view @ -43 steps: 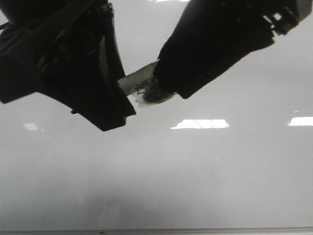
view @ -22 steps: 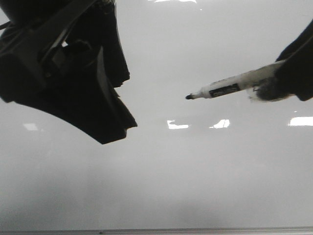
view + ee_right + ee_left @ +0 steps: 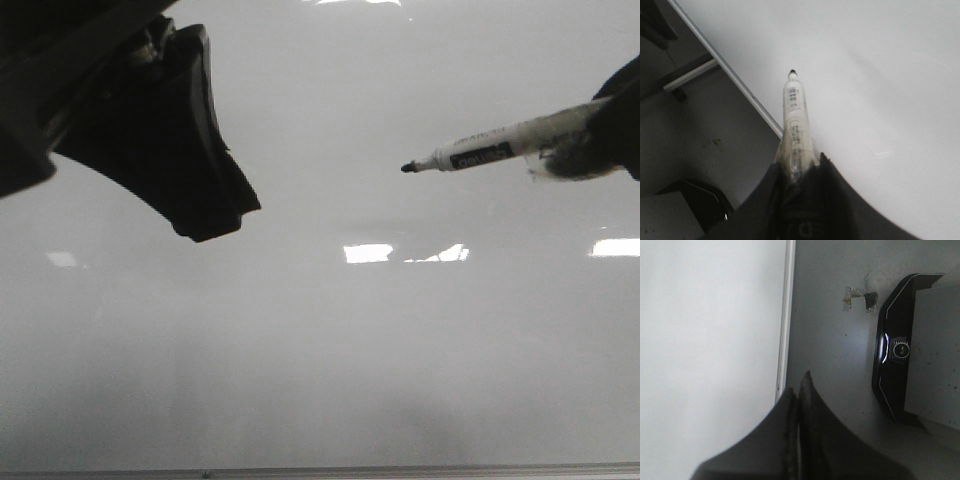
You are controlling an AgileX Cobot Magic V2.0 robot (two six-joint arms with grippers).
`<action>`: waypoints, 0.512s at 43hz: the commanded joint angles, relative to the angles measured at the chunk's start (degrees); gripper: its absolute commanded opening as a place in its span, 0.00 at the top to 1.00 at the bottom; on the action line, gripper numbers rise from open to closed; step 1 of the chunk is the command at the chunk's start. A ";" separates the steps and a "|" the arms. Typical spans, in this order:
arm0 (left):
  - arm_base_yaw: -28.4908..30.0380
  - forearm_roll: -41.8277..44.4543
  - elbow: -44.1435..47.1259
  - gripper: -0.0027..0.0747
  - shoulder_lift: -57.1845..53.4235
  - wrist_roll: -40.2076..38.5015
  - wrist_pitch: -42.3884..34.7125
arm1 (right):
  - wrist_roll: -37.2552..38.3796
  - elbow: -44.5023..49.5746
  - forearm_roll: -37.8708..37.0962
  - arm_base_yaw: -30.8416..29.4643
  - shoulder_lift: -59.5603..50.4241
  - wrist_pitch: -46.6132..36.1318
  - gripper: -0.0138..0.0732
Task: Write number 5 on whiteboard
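Observation:
The whiteboard (image 3: 330, 360) fills the front view, glossy pale grey with bright reflections; no number 5 or other marker line shows on it. My right gripper (image 3: 608, 135) at the right edge is shut on a white marker (image 3: 490, 152), whose bare black tip (image 3: 407, 167) points left, over the board. In the right wrist view the marker (image 3: 795, 115) sticks out of the gripper (image 3: 797, 162) over the board (image 3: 880, 75) near its edge. My left gripper (image 3: 205, 215) hangs at the upper left. In the left wrist view its jaws (image 3: 797, 385) are pressed together; nothing shows between them.
The board's thin metal bottom edge (image 3: 320, 470) runs along the bottom of the front view. Beyond the board's edge (image 3: 785, 315) lies grey floor with a black curved device (image 3: 895, 350) and tape scraps (image 3: 860, 295). A grey bracket (image 3: 690, 75) joins the board's rim.
One second ago both grippers met at the marker. The right gripper has since pulled it away to the right, tip bare. The left gripper has moved up and left.

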 commanded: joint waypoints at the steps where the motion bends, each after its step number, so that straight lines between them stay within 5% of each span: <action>1: 1.61 -2.33 1.30 0.99 -5.88 -3.59 -5.87 | 1.23 -1.55 4.20 -0.40 0.01 -6.80 0.92; 10: 7.83 -9.99 15.07 0.99 -21.01 -4.94 -17.76 | 1.27 -4.34 5.01 -0.40 4.53 -11.90 0.92; 22: 8.53 -16.28 28.41 0.99 -39.40 -4.94 -25.94 | 1.27 -13.14 5.39 -0.40 16.42 -14.95 0.92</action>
